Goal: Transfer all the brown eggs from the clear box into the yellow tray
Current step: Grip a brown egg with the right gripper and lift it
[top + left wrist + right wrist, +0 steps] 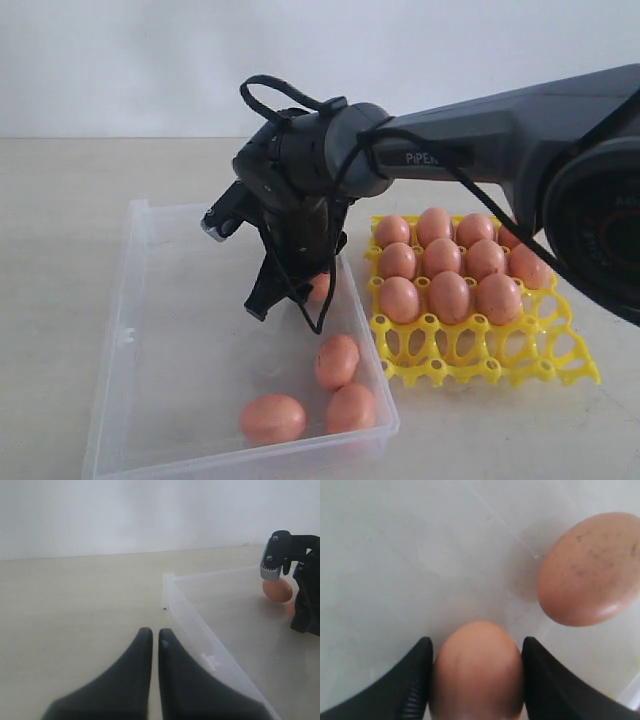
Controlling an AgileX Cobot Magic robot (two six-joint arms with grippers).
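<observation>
The clear box (pixel 120 340) lies on the left of the table, with three loose brown eggs (pixel 337 360) near its front right corner. My right gripper (pixel 290 312) reaches down into the box and is shut on a fourth brown egg (pixel 477 675), one black finger pressed on each side. Another egg (pixel 590 570) lies just beside it on the box floor. The yellow tray (pixel 480 350) stands right of the box, and several eggs (pixel 449 296) fill its back cups. My left gripper (pixel 155 634) is shut and empty, high over the table outside the box wall (pixel 185 610).
The right arm (pixel 480 140) stretches across above the tray's back rows. The tray's front row of cups (pixel 500 365) stands open. The left half of the box floor (pixel 190 320) is bare. A white wall runs behind the table.
</observation>
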